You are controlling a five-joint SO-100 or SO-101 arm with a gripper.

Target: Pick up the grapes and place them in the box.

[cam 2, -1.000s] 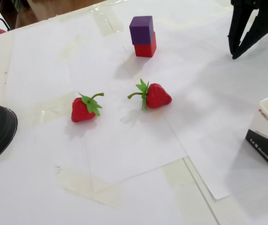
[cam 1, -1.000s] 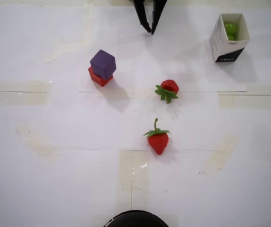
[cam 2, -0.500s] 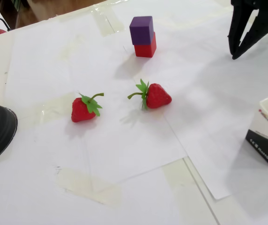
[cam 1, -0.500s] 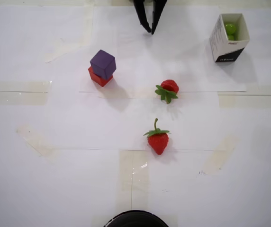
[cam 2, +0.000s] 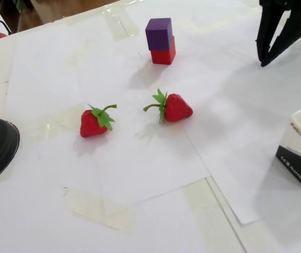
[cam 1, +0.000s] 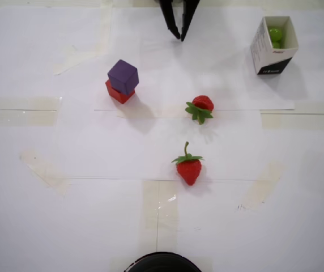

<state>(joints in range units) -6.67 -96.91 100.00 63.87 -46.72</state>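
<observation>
At the surface's (cam 1: 37, 226) far edge in the overhead view, my fingers (cam 1: 179, 38) hang nearly closed and empty; grapes (cam 1: 275, 35) sit inside the box (cam 1: 271, 56) near the top-right corner.

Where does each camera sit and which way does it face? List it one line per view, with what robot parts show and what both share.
Overhead view: above the table, looking straight down; the gripper enters from the top edge, fingertips close together, holding nothing; grapes lie inside the box.
Fixed view: low beside the table, looking obliquely across it; the gripper hangs at the top right; the box is cut off at the right edge.
Shared: gripper, box, two strawberries, purple cube on red cube.
</observation>
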